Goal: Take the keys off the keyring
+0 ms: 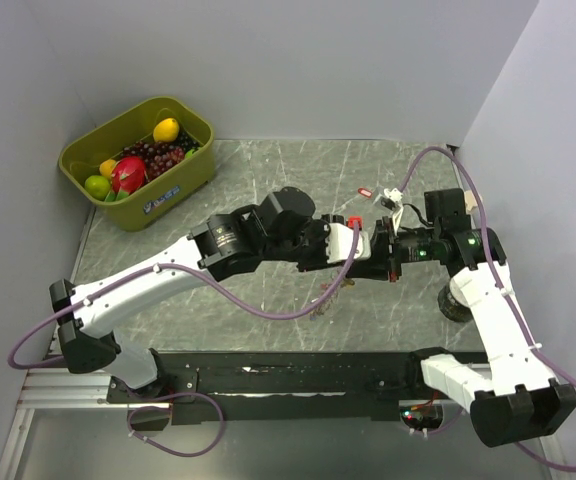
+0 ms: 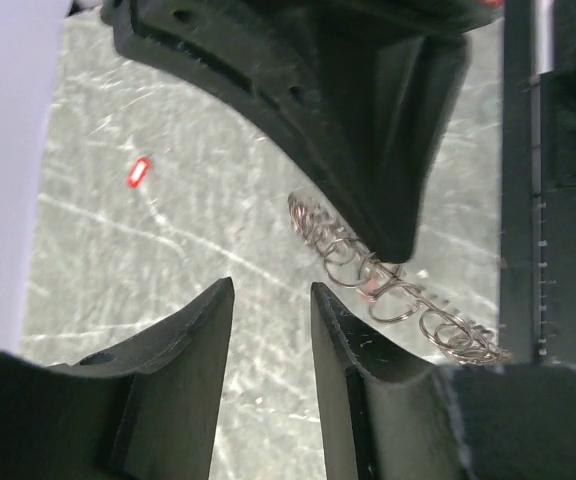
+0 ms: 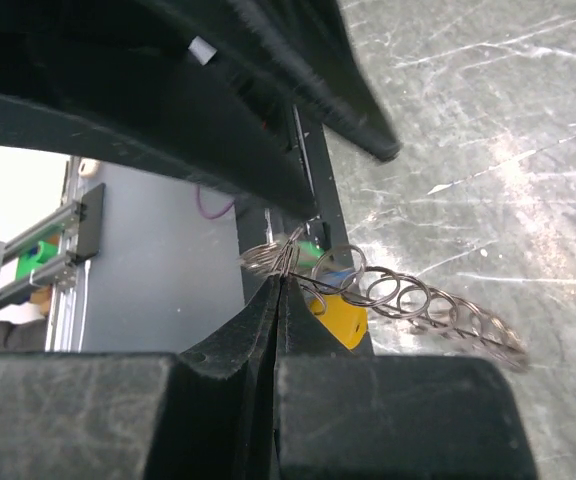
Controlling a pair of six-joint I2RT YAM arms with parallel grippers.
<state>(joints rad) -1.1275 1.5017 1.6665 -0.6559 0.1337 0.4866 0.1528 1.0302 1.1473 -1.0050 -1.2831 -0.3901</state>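
Observation:
The keyring (image 3: 418,300) is a chain of linked silvery wire rings. My right gripper (image 3: 281,275) is shut on one end of it, above the table. A yellow key (image 3: 340,315) and a green key (image 3: 313,256) hang on the rings just past the right fingertips. The chain (image 2: 388,285) trails down to the right of my left gripper (image 2: 271,292). That gripper is open with nothing between its fingers, facing the right gripper closely. A loose red key (image 2: 139,173) lies on the table, also visible in the top view (image 1: 364,192).
A green bin (image 1: 196,170) of colourful fruit stands at the back left corner. A small white bracket on the right arm shows beside the loose red key. A dark round object (image 1: 455,300) sits by the right arm. Grey walls close in the table on three sides.

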